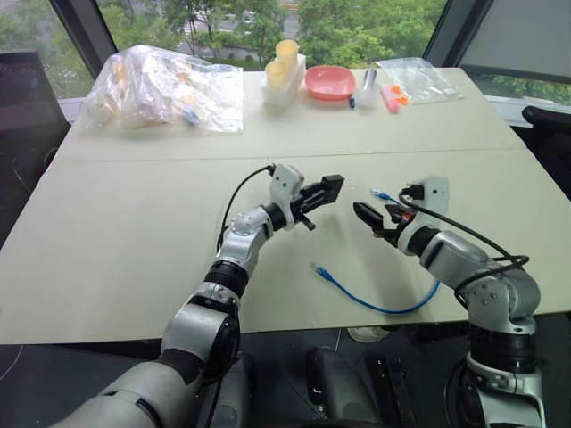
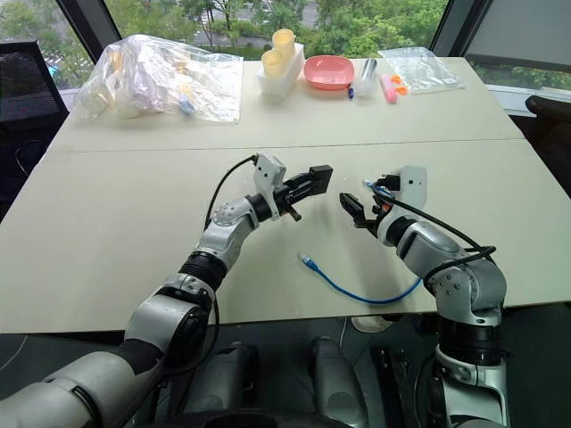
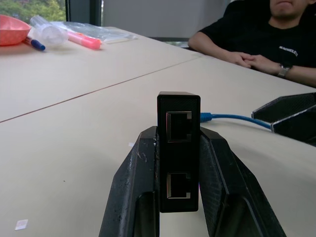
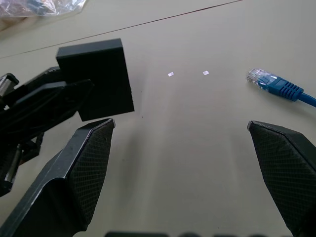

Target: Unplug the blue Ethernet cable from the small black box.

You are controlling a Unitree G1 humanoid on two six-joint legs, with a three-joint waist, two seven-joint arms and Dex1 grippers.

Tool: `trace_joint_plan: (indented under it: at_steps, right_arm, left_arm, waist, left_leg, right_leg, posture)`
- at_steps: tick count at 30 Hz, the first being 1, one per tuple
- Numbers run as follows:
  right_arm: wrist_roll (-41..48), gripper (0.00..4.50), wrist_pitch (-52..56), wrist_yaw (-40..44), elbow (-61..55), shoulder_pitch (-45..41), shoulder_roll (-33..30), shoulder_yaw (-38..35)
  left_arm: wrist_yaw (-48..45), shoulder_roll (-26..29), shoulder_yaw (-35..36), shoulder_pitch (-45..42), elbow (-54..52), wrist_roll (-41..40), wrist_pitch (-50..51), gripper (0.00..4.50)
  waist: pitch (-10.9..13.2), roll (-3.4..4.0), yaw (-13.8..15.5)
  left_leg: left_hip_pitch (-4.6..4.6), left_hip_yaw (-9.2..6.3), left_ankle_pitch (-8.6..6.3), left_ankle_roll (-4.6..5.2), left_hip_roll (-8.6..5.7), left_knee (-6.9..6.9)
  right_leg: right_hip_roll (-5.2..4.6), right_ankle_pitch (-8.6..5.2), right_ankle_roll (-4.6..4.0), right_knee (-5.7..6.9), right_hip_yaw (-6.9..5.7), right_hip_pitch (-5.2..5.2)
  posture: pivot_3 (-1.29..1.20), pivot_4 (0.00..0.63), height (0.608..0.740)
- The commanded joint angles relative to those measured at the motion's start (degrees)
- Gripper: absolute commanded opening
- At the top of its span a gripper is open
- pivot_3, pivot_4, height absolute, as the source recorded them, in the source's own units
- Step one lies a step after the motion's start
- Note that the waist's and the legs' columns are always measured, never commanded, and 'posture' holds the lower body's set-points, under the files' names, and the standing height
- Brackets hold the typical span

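Observation:
My left gripper (image 1: 319, 194) is shut on the small black box (image 1: 333, 186) and holds it above the table. In the left wrist view the box (image 3: 178, 148) stands between the fingers (image 3: 136, 182), and both of its ports face the camera with nothing in them. The blue Ethernet cable (image 1: 384, 308) lies loose on the table in a curve. One plug (image 1: 317, 266) rests near the front edge, the other (image 4: 266, 80) just beyond my right gripper. My right gripper (image 4: 180, 126) is open, faces the box (image 4: 96, 79) from a short way off, and holds nothing.
At the far edge of the table are a crumpled clear plastic bag (image 1: 165, 89), yellow cups in a white holder (image 1: 284, 71), a pink bowl (image 1: 330, 82), markers (image 1: 390, 98) and a clear pouch (image 1: 419, 78). A person in a black shirt (image 3: 256, 34) sits at the table's side, hands folded.

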Motion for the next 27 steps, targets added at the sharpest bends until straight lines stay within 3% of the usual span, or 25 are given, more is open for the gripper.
trace_joint_plan:
  at_steps: [1,6,9,16,20,24,27]
  right_arm:
    - [-0.5,4.5,-2.1,0.2,-2.1,-0.3,0.6,-1.9]
    - [-1.6,4.5,-4.2,1.2,-2.1,0.1,1.7,-1.5]
    - [-2.0,4.5,-4.6,2.6,-2.6,1.0,1.2,-1.3]
    - [-1.7,4.5,-5.2,8.7,-7.0,5.1,-2.2,-0.9]
    - [-12.0,4.5,-18.2,13.7,-10.4,10.5,-6.3,1.3]
    - [-14.1,4.5,-23.5,17.4,-10.4,15.0,-7.5,0.5]
    - [-14.0,4.5,-24.4,19.4,-10.7,16.9,-7.9,0.3]
  left_arm:
    - [0.0,-0.1,-0.3,-1.4,1.1,1.1,-2.4,1.51]
    - [-0.5,1.0,-0.3,-1.0,0.5,2.0,-4.0,3.2]
    - [-2.3,3.6,-0.8,0.4,-6.0,1.9,-0.7,4.23]
    - [-2.9,13.7,0.0,5.1,-36.1,-1.6,20.2,4.23]
    - [-2.6,23.0,5.0,11.6,-53.9,-9.7,40.8,4.23]
    - [0.7,27.2,9.4,19.9,-63.7,-15.0,51.5,4.23]
    - [2.5,28.2,11.0,23.7,-67.2,-16.8,54.0,4.23]
  waist:
    - [0.0,0.0,0.0]
    - [0.0,0.0,0.0]
    - [0.0,0.0,0.0]
    - [0.0,0.01,-0.1]
    - [0.0,0.05,-0.5]
    - [0.0,0.06,-0.4]
    - [0.0,0.04,0.1]
  left_leg:
    - [0.0,0.0,0.0,0.0,0.0,0.0]
    - [0.0,0.0,0.0,0.0,0.0,-0.02]
    - [0.0,0.0,0.0,0.0,0.0,-0.02]
    - [0.01,-0.04,0.0,0.0,0.04,-0.05]
    - [0.05,-0.03,0.0,0.0,0.04,-0.06]
    - [0.15,-0.02,-0.01,0.0,0.06,-0.1]
    - [0.15,-0.07,0.0,0.0,0.06,0.03]
  right_leg:
    - [0.0,-0.03,-0.06,0.0,0.0,0.0]
    - [0.01,0.04,0.07,0.0,0.0,0.0]
    - [0.0,0.04,0.08,0.0,0.0,0.0]
    - [0.01,0.04,0.08,0.02,0.0,0.01]
    - [0.0,0.02,0.11,0.02,0.0,0.03]
    - [0.02,-0.06,0.02,0.06,0.0,0.05]
    - [-0.01,-0.11,-0.07,0.06,-0.04,0.11]
  posture:
    - [0.0,0.15,0.74]
    - [0.0,0.15,0.74]
    - [0.0,0.15,0.74]
    - [0.0,0.15,0.74]
    - [0.0,0.15,0.74]
    - [0.0,0.15,0.74]
    - [0.0,0.15,0.74]
